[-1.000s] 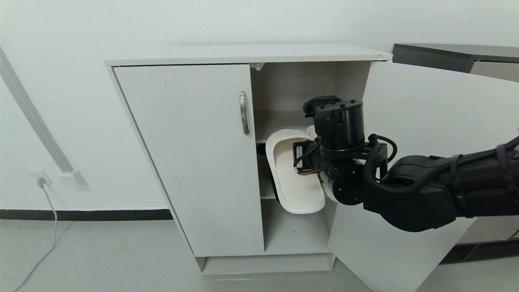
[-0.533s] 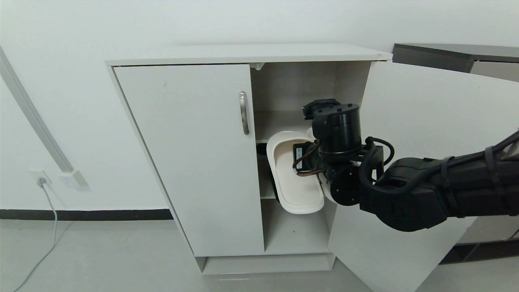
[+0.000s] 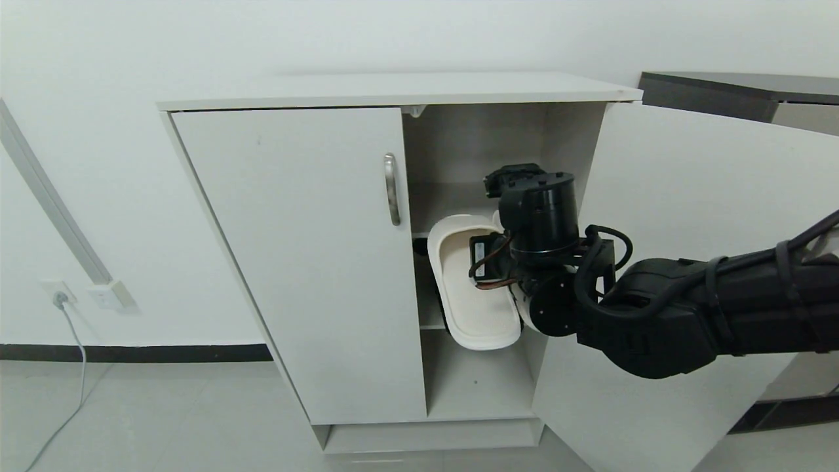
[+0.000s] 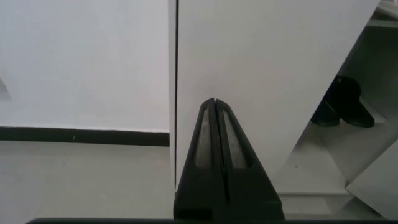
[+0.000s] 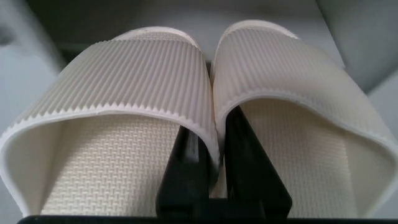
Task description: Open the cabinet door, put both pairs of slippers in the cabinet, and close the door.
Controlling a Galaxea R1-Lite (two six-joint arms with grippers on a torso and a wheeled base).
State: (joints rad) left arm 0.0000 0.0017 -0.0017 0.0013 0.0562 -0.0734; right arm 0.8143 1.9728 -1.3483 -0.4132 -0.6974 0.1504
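The robot's right arm (image 3: 688,314) stretches in from the right edge of the frame to the open half of a white cabinet (image 3: 393,88) at centre. The right gripper (image 5: 214,134) is clamped on a pair of white slippers (image 3: 475,288), its two fingers (image 5: 186,174) tucked under the ribbed straps and pinching the slippers' adjoining inner walls together. The pair is held about level just right of centre frame, footbed facing up, in the cabinet's opening at the height of the middle shelves; whether it touches a shelf cannot be told. The cabinet's left door (image 3: 295,262) is closed, its metal handle (image 3: 391,189) upright near the inner edge, while the right door (image 3: 688,196) stands swung wide toward the right of the frame. A pair of black slippers (image 4: 345,102) sits on a shelf inside. The left gripper (image 4: 214,102) hangs in front of the closed door, its fingers pressed flat together with nothing between them. A wall socket (image 3: 59,292) with a plugged-in cable shows at lower left
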